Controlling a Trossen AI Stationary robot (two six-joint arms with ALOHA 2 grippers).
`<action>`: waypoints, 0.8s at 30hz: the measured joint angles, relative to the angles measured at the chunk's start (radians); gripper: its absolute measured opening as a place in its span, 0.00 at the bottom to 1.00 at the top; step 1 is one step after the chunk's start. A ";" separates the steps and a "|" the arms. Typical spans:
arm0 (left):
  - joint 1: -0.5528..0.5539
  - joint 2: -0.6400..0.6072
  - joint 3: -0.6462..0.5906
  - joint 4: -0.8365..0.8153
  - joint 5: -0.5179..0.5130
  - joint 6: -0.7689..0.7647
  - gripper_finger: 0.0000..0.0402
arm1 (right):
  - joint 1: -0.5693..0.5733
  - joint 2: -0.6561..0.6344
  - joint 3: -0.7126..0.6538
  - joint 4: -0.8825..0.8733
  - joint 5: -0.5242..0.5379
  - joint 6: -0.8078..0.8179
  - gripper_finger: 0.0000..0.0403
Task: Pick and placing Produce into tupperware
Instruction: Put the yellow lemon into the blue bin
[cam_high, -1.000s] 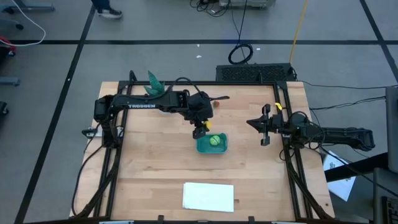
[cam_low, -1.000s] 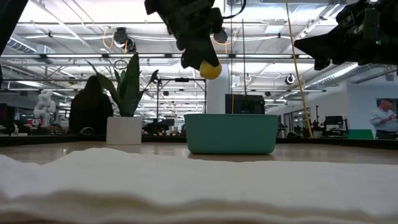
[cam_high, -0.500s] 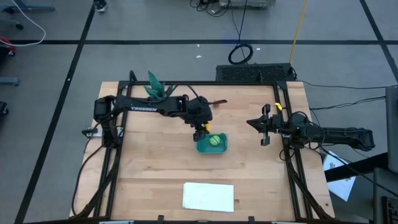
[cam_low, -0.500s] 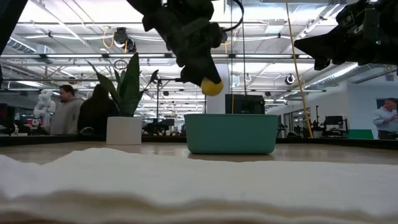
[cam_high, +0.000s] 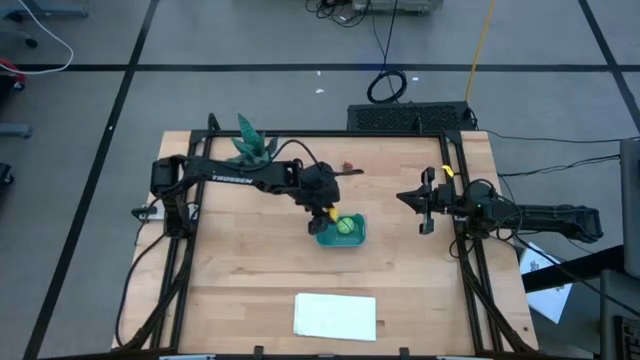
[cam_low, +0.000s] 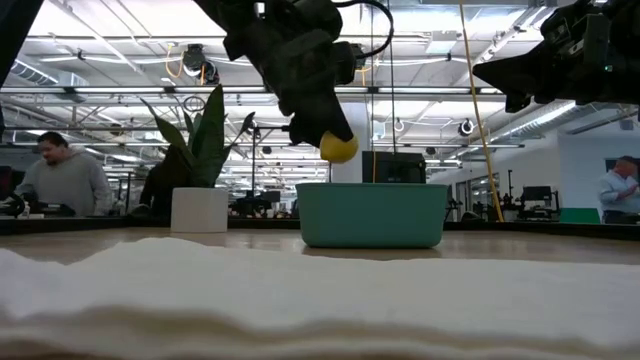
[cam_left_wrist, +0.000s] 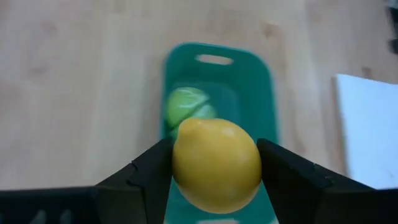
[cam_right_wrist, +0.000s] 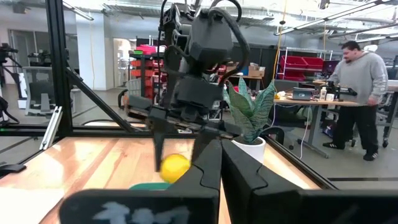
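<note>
**Lemon carried in over the tupperware**

Over the last second the left gripper (cam_low: 335, 135) has hardly moved sideways over the tupperware (cam_high: 341, 231), and it has come down a little — the low view shows the lemon (cam_low: 339, 147) now hanging closer to the rim than it did. The lemon is clamped between the two dark fingers (cam_left_wrist: 140, 180); in the left wrist view it fills the gap between them, with the tupperware's open floor straight beneath. The grip has not altered during the move.

The green ball (cam_high: 345, 226) already lies inside the tupperware, near its middle. A small dark red piece (cam_high: 347, 168) sits on the tabletop (cam_high: 250, 270) beyond the tupperware, well apart from it, untouched.

What this means — the carry is nearly over and the release looks like the step in hand. The lemon is above the tupperware but not yet inside its walls, so a further short descent would seem wise before the fingers part; dropped from here it might bounce off the green ball or the rim.

The right gripper (cam_high: 424, 214) waits clenched and empty, well to the right of the tupperware. The plant (cam_high: 248, 138) and the white sheet (cam_high: 335, 316) stand clear of the work.
</note>
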 joint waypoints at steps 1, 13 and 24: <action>-0.002 0.000 0.000 0.000 0.021 -0.013 0.53 | 0.000 0.000 0.000 0.000 0.000 0.000 0.00; -0.007 0.000 0.000 0.043 0.049 -0.075 0.53 | 0.000 0.000 0.000 0.001 0.000 0.002 0.00; -0.016 0.077 0.005 0.109 0.068 -0.122 0.53 | 0.000 0.000 0.000 0.001 0.000 0.003 0.00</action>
